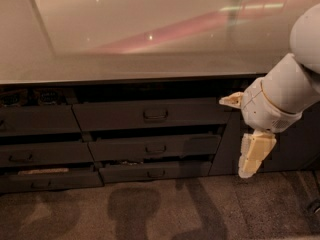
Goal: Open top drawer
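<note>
The top drawer [115, 116] is a wide dark grey front just under the counter, with a small loop handle [155, 115] at its centre. It stands slightly proud of the cabinet, with a dark gap above it. My gripper [234, 138] hangs on the white arm at the right, past the drawer's right end and well right of the handle. One cream finger [231, 100] points left at drawer height and the other finger [255, 154] hangs down. The fingers are spread apart and hold nothing.
Two narrower drawers [155, 148] [156, 172] sit below the top one, each slightly ajar. More drawers [35, 120] stand at the left. A glossy countertop [150, 39] overhangs them. A dark cabinet door [300, 144] is behind the arm. Carpet [150, 209] lies below.
</note>
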Robot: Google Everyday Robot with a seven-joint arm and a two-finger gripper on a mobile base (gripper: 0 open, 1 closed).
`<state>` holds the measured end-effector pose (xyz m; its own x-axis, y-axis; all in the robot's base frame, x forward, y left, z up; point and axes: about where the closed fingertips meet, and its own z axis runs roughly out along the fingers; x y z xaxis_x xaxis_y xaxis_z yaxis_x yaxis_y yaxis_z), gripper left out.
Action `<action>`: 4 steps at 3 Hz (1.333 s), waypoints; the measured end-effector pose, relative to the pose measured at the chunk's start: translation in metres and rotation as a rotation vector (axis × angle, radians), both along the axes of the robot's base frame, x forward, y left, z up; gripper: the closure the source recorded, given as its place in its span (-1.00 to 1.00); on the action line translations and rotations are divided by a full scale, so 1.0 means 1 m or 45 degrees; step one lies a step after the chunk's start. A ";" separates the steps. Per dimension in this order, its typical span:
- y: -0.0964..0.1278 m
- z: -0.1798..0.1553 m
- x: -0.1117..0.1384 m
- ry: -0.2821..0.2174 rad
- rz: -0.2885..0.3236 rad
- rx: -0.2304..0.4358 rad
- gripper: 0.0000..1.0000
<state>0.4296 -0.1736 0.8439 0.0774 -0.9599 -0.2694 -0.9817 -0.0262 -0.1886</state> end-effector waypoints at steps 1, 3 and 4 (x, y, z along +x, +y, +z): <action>-0.017 -0.050 0.043 -0.058 0.034 -0.064 -1.00; -0.026 -0.054 0.060 -0.042 -0.004 -0.086 -1.00; -0.055 -0.058 0.105 0.020 -0.049 -0.099 -1.00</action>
